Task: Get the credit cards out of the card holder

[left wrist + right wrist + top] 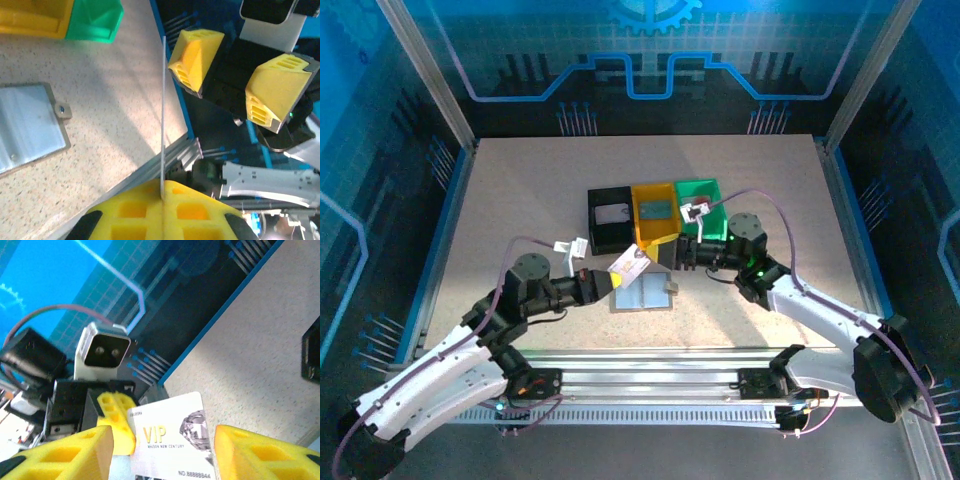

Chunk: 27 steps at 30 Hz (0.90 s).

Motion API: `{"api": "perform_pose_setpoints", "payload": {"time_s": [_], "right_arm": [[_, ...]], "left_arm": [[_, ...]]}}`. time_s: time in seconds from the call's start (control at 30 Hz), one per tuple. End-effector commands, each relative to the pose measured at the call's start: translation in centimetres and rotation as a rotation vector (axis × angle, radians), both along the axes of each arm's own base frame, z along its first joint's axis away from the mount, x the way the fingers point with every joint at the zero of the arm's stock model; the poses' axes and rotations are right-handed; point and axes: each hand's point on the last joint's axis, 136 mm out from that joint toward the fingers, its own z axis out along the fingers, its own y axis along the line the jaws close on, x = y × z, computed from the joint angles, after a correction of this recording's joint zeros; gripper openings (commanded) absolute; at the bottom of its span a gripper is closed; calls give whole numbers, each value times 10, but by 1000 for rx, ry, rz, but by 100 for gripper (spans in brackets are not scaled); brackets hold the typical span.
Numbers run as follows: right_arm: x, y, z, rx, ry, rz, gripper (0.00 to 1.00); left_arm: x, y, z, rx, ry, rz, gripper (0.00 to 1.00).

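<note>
Card holder [642,293] is lying open and flat on the desk [520,200], around the middle. Its pale blue pockets face up and the little tab pokes out on the right side. Over its far left corner the left hand [605,280] is clamped on a card [170,440], pinching it by one edge so it's up off the desk and clear of the holder. From the left wrist camera the card is dead edge-on, just a thin line coming out between the yellow pads. It's a whitish card with VIP in gold letters and a diamond picture on it. The right hand [164,434] faces it from the right with its jaws apart, one yellow finger on each side of the card. There's a clear gap on one side. On the other side the finger looks very close to the card's edge, and I can't tell if it touches. Further back on the desk three bins sit in a row right against each other: black bin [595,235] on the left, yellow bin [645,235] in the middle, green bin [715,190] on the right. Something pale is lying in the black bin and something bluish in the yellow one, too small to say what exactly.
</note>
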Motion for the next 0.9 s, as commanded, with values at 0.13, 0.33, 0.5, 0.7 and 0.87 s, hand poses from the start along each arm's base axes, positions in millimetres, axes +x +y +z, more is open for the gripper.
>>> {"api": "perform_pose_setpoints", "payload": {"time_s": [0.13,0.33,0.5,0.7,0.87], "right_arm": [[-15,4,-16,-53,-3,133,54],[-25,5,-11,-40,-27,173,49],[-35,7,-9,-33,-33,215,41],[-48,14,-9,-30,-36,271,31],[-49,14,-14,-51,-29,266,19]], "left_arm": [[-26,-8,22,8,-19,-203,0],[-29,-13,17,23,-6,-254,0],[-29,-12,15,51,-12,-263,0],[-23,-11,15,66,-21,-257,0],[-21,-9,18,71,-28,-259,0]]}}
